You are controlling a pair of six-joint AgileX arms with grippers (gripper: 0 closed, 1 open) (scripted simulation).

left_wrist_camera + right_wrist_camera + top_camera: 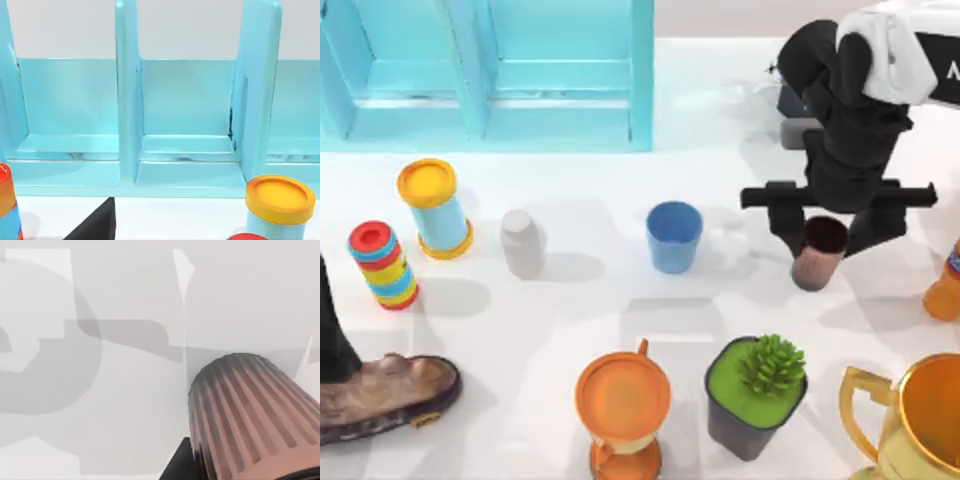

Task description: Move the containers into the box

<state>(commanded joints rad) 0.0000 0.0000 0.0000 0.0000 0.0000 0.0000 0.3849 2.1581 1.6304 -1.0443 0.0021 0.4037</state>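
The box [485, 75] is being seen at eleven o'clock of the table [580, 300]. One tumbler [674, 236] is standing at centre, the ribbed tumbler [817, 253] at its three o'clock, between the right gripper's [825, 235] fingers. The potted plant [757, 395] is placed at five o'clock.

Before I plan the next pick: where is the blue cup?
In the top view the blue cup stands upright mid-table, below the box, between the grey bottle and the brown cup.
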